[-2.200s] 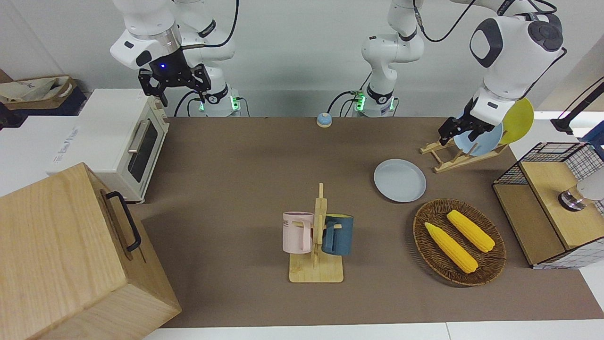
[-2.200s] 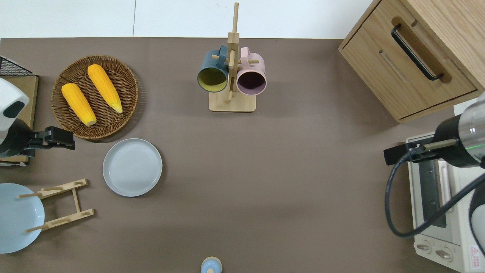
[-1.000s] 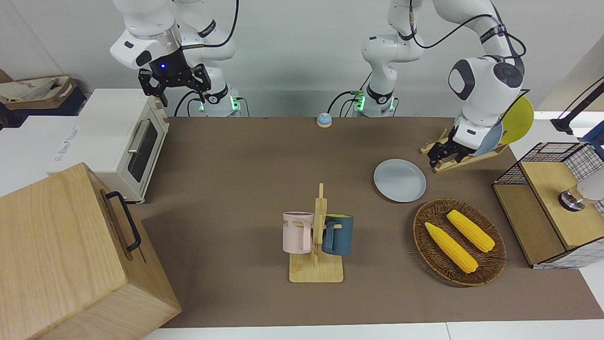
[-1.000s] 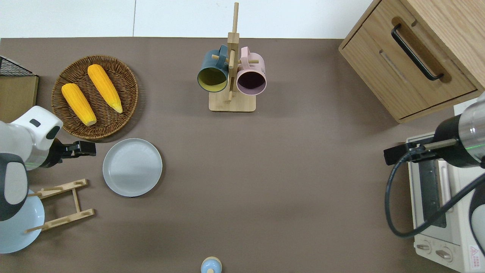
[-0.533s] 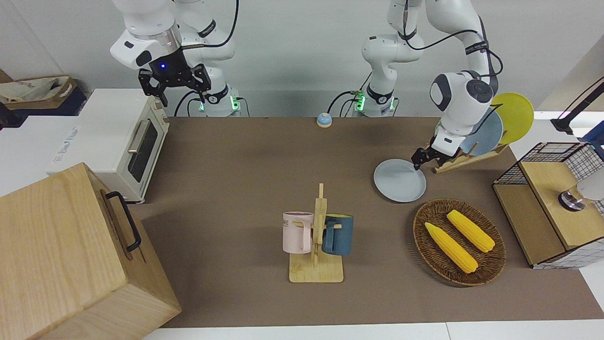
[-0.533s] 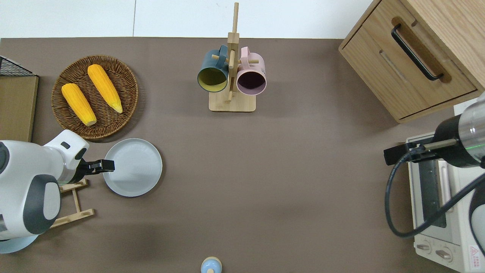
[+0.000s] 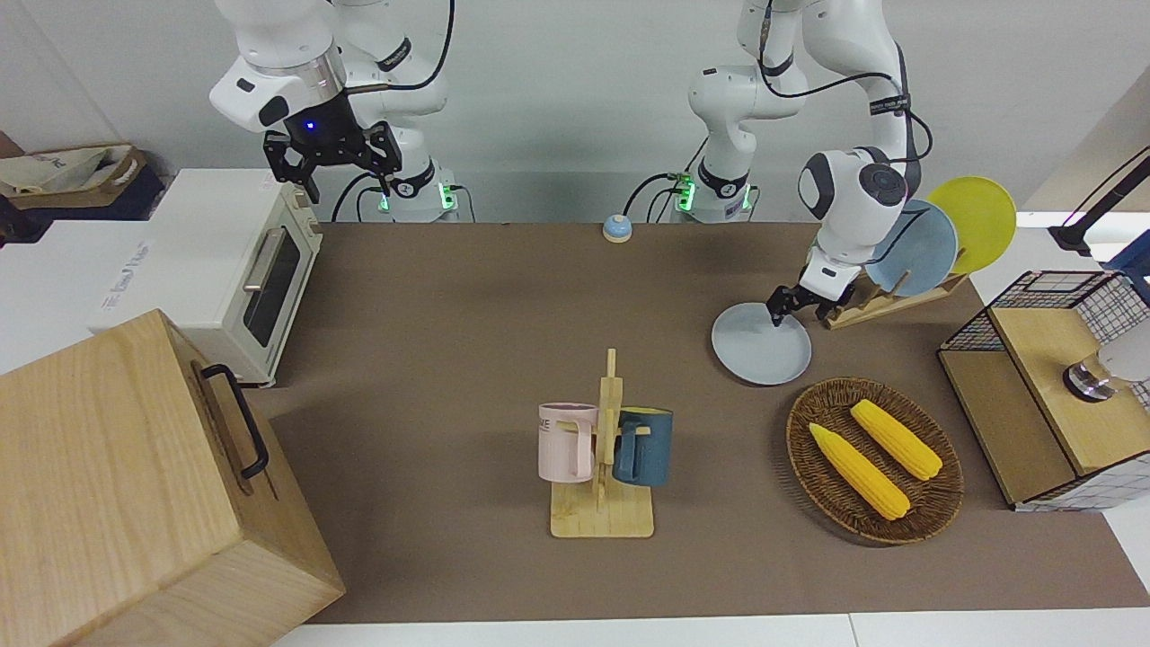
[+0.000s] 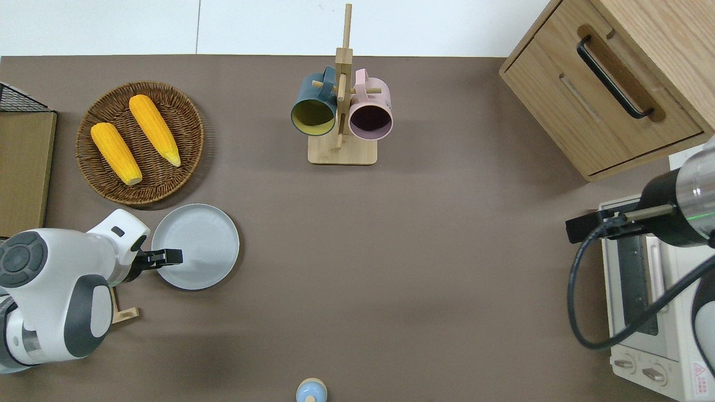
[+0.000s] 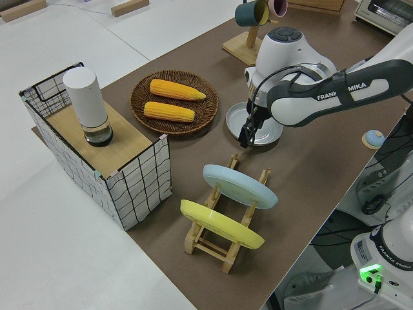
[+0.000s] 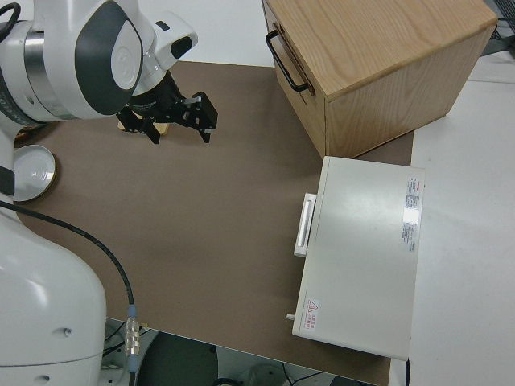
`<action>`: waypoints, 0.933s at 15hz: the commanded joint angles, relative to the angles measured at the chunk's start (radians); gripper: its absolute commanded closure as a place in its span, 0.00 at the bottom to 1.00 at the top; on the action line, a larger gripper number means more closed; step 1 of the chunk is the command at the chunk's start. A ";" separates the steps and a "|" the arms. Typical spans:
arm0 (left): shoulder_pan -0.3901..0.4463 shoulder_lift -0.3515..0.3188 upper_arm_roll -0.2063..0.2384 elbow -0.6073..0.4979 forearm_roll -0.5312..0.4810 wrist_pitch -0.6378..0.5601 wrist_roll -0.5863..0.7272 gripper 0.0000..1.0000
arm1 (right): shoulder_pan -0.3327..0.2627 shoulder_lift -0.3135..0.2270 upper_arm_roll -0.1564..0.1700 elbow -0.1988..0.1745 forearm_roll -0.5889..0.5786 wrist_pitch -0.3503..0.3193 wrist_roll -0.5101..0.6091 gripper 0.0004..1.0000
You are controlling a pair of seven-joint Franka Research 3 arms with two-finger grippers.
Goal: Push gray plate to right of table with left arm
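Because the gray plate [image 8: 195, 246] looks stiff, light and slick-bottomed, it should slide readily on the table [image 8: 424, 268], best shoved low at its rim; it lies just nearer the robots than the corn basket [image 8: 140, 143]. Overhead, the left gripper [image 8: 172, 256] sits over the plate's edge, fingers apart; only the left side view suggests its tip is down inside. The right arm is parked, claw spread.

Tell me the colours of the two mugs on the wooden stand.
Pink mug and dark teal mug; front view shows them best.
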 commanded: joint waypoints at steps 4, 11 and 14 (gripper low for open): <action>0.001 0.032 0.010 -0.031 0.013 0.063 0.006 0.01 | -0.020 -0.003 0.017 0.009 0.004 -0.016 0.013 0.02; 0.001 0.035 0.012 -0.031 0.013 0.076 0.006 0.77 | -0.020 -0.003 0.017 0.009 0.004 -0.016 0.013 0.02; 0.001 0.035 0.012 -0.031 0.013 0.076 0.006 0.90 | -0.020 -0.003 0.015 0.009 0.006 -0.016 0.013 0.02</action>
